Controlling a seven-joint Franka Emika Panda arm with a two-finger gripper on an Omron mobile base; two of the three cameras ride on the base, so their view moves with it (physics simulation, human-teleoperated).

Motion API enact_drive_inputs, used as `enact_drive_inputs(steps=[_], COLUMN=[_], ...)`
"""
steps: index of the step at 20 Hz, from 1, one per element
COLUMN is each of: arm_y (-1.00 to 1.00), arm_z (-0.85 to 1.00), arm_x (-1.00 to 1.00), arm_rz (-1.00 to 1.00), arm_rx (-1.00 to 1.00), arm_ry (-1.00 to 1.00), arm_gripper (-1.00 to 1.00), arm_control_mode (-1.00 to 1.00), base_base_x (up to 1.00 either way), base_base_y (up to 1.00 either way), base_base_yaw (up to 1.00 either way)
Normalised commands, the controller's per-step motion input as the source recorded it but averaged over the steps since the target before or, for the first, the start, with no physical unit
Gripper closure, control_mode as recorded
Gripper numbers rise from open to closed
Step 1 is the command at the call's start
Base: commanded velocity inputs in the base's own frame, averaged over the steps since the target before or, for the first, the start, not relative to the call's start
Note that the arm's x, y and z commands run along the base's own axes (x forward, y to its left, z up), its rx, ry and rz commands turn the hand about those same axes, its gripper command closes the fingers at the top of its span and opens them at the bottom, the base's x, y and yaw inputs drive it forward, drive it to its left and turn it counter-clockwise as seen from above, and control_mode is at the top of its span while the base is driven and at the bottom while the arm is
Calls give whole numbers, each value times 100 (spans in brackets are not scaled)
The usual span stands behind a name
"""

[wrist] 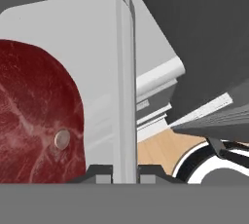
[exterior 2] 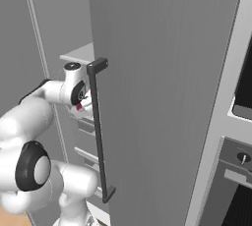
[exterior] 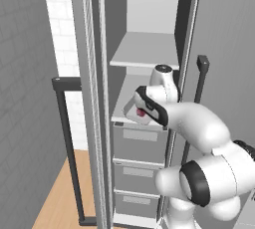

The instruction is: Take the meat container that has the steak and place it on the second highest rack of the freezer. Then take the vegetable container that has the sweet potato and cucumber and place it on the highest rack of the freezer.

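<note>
Right now your end effector (wrist: 124,174) is clamped tight on the wall of the meat container (exterior: 132,112), fingers pinched on its thin rim. Steak (wrist: 34,116) lies inside the container, dark red, filling the left of the hand view. You've got the container at the lower shelf (exterior: 127,86) of the open freezer (exterior: 144,49), just above the drawers (exterior: 140,143).

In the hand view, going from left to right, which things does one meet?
The steak → the container wall held upright in the shut gripper → the freezer drawer fronts → the wooden floor.
</note>
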Motion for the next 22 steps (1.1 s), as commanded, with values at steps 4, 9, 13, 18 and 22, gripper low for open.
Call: enact_drive_inputs(steps=[4,9,13,18,22], arm_y=[-31,-13,-13,-12,-1], arm_z=[-38,-40,-18,-3,0], arm_x=[28,35,41,45,55], arm_rz=[0,-4,-6,-9,-10], arm_rx=[0,0,0,0,0], arm_ry=[0,-5,-9,-6,0], arm_gripper=[100,100,100,100,100], arm_control_mode=[-100,-100,-100,-100,-100], base_base_x=[0,0,0,0,0], base_base_y=[0,0,0,0,0], base_base_yaw=[0,0,0,0,0])
